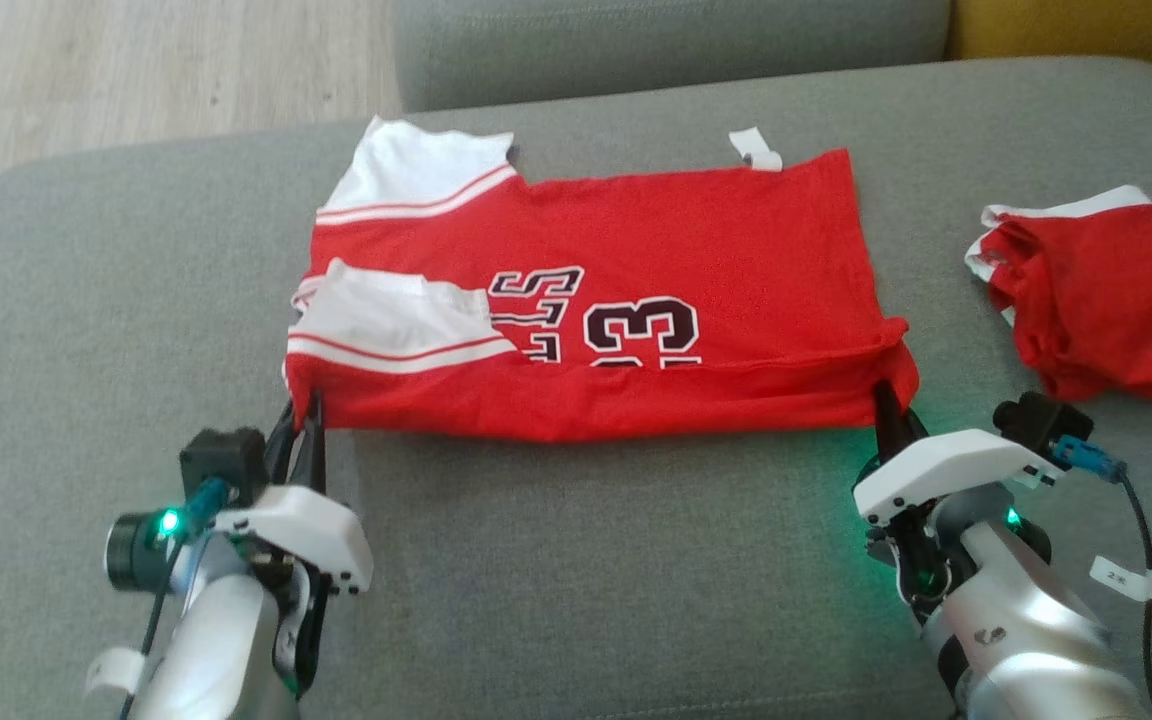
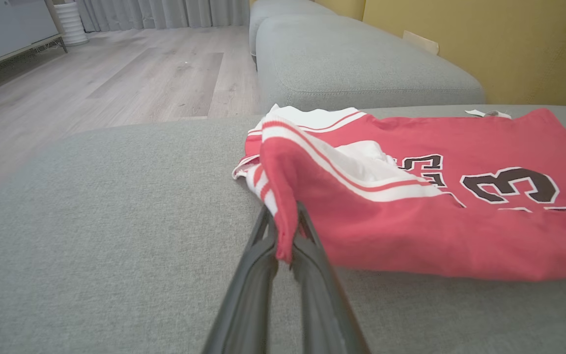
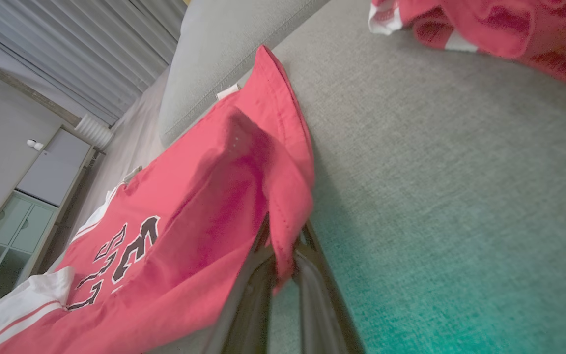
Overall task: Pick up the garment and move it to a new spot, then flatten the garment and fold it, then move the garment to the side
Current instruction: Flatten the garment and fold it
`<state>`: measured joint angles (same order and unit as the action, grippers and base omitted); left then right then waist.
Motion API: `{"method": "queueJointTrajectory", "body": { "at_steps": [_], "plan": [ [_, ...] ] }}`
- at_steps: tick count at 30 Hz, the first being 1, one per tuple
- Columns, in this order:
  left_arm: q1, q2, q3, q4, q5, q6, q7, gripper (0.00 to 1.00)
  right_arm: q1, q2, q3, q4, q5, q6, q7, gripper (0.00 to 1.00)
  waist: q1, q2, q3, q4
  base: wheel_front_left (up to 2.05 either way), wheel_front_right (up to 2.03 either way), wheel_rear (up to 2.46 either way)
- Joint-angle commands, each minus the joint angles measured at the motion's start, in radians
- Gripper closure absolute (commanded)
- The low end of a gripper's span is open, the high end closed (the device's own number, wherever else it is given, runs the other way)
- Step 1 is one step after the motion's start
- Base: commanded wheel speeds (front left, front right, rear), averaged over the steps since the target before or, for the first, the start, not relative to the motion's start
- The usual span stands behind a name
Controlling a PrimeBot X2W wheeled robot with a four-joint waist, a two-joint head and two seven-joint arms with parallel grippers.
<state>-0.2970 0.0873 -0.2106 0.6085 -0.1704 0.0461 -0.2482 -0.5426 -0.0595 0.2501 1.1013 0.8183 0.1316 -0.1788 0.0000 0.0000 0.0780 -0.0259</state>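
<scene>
On grey sofa (image 1: 576, 560): L fingers (image 2: 258, 255) & R fingers (image 3: 320, 290) each pinched a jersey (image 1: 696, 250) corner; tips hidden in fabric, lettering partly folded under.

left gripper (image 1: 307, 415) sits lower left of head frame, fingers pointing up-frame, pinched tight on the jersey (image 1: 696, 240) at its near-left corner. right gripper (image 1: 888, 405) sits lower right, fingers leaning slightly left, clamped on the near-right corner. left forearm (image 1: 206, 640) and right forearm (image 1: 1021, 625) rise from the bottom edge.

jersey (image 1: 696, 250) on sofa (image 1: 576, 560), second garment (image 1: 1106, 290) to its right (apart), floor (image 1: 136, 60) behind left
</scene>
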Motion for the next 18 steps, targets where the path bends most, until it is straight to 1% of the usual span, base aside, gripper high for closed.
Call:
{"method": "queueJointTrajectory", "body": {
  "at_steps": [1, 8, 18],
  "plan": [
    [-0.011, 0.027, 0.041, -0.040, -0.012, 0.012, -0.013, 1.00, -0.008, 0.000, 0.011, -0.033, -0.004, -0.001, -0.020, 1.00, 0.0000, 0.0000, -0.022, -0.008, 0.00, 0.00, 0.00],
    [0.028, 0.025, 0.041, -0.056, -0.024, 0.012, -0.013, 1.00, 0.044, -0.005, 0.002, -0.075, 0.003, -0.001, -0.003, 1.00, 0.0000, 0.0000, -0.062, -0.013, 0.00, 0.00, 0.00],
    [0.152, 0.032, 0.023, -0.133, -0.044, 0.006, 0.011, 1.00, 0.203, -0.027, -0.049, -0.179, -0.001, -0.001, 0.057, 1.00, 0.0000, 0.0000, -0.141, 0.001, 0.00, 0.00, 0.00]
  ]
}}
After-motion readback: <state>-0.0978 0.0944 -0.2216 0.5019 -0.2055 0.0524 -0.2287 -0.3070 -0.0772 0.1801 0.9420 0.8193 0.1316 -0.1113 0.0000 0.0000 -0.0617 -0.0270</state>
